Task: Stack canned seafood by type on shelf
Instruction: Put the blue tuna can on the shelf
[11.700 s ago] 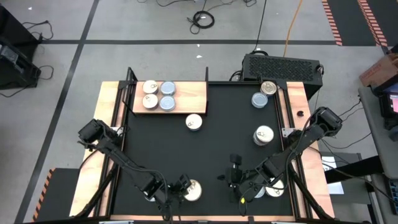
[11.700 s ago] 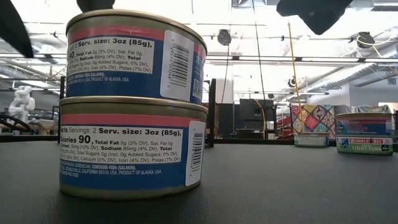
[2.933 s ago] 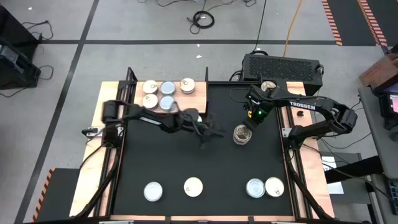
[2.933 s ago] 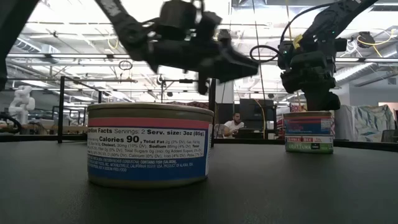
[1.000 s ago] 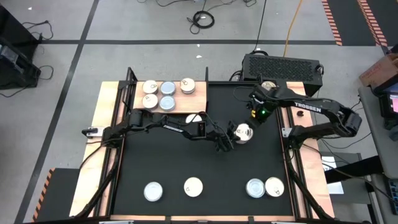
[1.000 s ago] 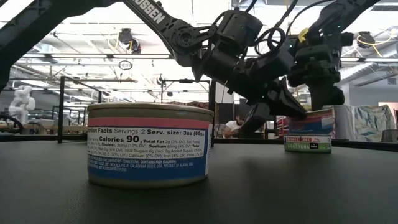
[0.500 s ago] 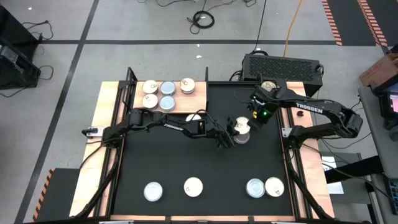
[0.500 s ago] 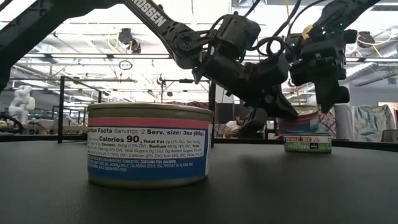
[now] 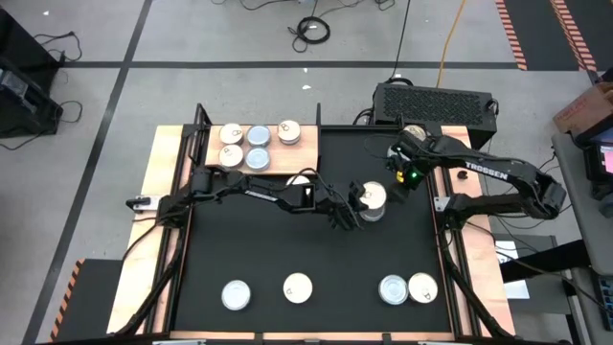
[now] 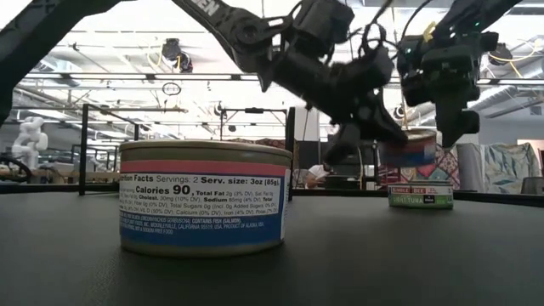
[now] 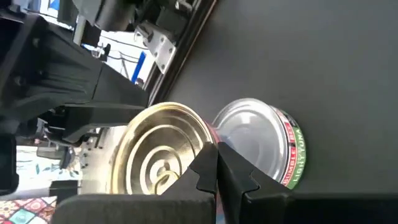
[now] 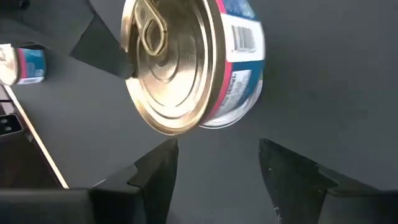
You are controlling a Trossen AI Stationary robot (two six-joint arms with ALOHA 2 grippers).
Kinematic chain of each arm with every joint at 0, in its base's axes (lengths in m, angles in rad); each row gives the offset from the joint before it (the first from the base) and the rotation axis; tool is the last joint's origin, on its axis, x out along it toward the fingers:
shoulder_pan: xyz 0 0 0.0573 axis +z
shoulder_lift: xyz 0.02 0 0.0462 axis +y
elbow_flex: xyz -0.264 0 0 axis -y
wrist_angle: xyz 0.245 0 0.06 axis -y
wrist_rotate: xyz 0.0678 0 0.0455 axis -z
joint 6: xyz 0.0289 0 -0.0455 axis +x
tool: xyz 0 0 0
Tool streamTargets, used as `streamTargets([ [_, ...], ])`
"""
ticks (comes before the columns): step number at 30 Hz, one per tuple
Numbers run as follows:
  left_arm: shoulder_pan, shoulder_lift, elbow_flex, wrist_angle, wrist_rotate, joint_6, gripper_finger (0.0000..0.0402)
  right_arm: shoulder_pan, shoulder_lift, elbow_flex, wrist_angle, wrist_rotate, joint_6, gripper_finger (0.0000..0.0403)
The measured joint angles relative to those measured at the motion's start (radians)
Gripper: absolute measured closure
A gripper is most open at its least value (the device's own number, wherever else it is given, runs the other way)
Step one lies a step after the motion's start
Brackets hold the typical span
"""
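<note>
A pink-and-blue can with a gold pull-tab top (image 12: pixel 180 68) hangs in the air at the mat's middle right. My left gripper (image 11: pixel 214 168) is shut on it, reaching in from the table's left (image 9: pixel 351 212). Right under it a silvery-topped, green-labelled tin (image 11: pixel 264 146) rests flat on the black mat. My right gripper (image 12: pixel 217 177) stands open a little to the right of the can (image 9: pixel 402 174), and nothing is between its fingers. Several cans (image 9: pixel 257 146) sit on the light wooden shelf (image 9: pixel 299 153) at the far left. My left gripper pinches the rim of the can's gold top (image 11: pixel 198 163) between its two fingers, on the side facing the table's left. The fingers (image 12: pixel 102 46) slant down from the left. The can (image 10: pixel 408 149) hangs a little tilted, clear of the tin (image 10: pixel 421 196) beneath it.
Several cans stand in a row near the mat's front edge (image 9: pixel 298 287), one of them big in the low view (image 10: pixel 202 197). One can (image 9: pixel 301 181) sits by the shelf's near edge under my left arm. Another (image 9: pixel 414 133) stands at the far right corner.
My right gripper has opened, let go of the top can and drawn up and to the right. My left gripper, shut on the can's rim, has risen. The can, which sat on the green-labelled tin, is now lifted clear of it.
</note>
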Motion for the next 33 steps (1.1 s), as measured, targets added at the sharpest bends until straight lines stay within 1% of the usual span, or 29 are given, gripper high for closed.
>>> streamTargets([
  [2,-0.001,-0.016,0.000,-0.005,0.000,-0.018,0.0401,0.000,-0.034,0.000,0.000,0.001,0.006,0.0188],
  [7,0.000,-0.069,0.001,-0.085,0.002,-0.056,0.0401,-0.001,-0.122,0.001,0.003,0.037,0.032,0.0188],
  [12,0.000,-0.127,0.001,-0.177,0.004,-0.138,0.0401,-0.001,-0.198,0.001,0.015,0.047,0.036,0.0188],
  [14,-0.001,-0.148,-0.006,-0.196,0.003,-0.162,0.0401,-0.001,-0.222,0.001,0.022,0.048,0.036,0.0188],
  [18,-0.001,-0.233,-0.051,-0.267,0.000,-0.212,0.0402,0.000,-0.253,0.001,0.063,0.049,0.035,0.0188],
  [21,0.003,-0.319,-0.112,-0.311,0.002,-0.259,0.0401,0.003,-0.258,0.001,0.114,0.046,0.034,0.0188],
  [29,0.032,-0.595,-0.354,-0.309,-0.008,-0.359,0.0401,0.038,-0.253,0.002,0.241,0.044,-0.021,0.0188],
  [33,0.052,-0.704,-0.464,-0.319,-0.091,-0.397,0.0401,0.053,-0.248,0.002,0.280,0.045,-0.027,0.0188],
])
